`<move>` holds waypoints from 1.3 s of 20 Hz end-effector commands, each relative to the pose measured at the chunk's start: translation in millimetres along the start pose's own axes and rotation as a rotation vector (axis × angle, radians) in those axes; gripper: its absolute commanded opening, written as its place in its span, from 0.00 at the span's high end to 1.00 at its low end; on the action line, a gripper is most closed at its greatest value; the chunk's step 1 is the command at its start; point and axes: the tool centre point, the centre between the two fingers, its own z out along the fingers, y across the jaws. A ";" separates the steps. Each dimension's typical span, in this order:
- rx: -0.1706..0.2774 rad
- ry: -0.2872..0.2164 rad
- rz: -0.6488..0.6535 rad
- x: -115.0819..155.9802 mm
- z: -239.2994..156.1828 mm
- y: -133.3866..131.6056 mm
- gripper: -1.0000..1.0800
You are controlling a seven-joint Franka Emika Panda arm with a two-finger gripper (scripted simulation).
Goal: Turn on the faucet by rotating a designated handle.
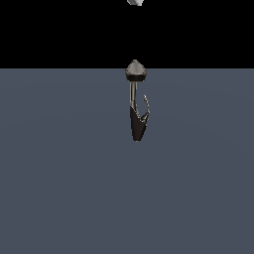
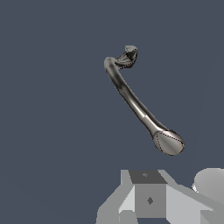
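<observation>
The faucet (image 1: 136,106) stands alone on the grey floor in the exterior view. It has a grey cone cap (image 1: 136,70), a thin stem and a black tapered body. The handle (image 1: 146,106) is a thin hooked sliver with a pale edge, branching off the body on the exterior view's right. In the wrist view the faucet (image 2: 133,100) is a curved metallic stem running from its cap (image 2: 169,142) to a small dark end piece (image 2: 127,55). My gripper (image 2: 148,199) shows only as grey blocks at the picture's edge, clear of the faucet. Its fingers are not distinguishable.
A flat blue-grey floor (image 1: 59,188) surrounds the faucet, with black background behind it. A small pale fragment of the arm (image 1: 134,2) shows at the upper edge of the exterior view, straight above the cap.
</observation>
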 end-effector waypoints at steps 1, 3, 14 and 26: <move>0.025 -0.025 0.065 19.1 10.2 -6.1 1.00; 0.044 -0.045 0.117 34.2 19.0 -10.1 1.00; 0.137 -0.158 0.412 118.8 77.2 -21.3 1.00; 0.213 -0.274 0.719 199.0 150.8 -13.1 1.00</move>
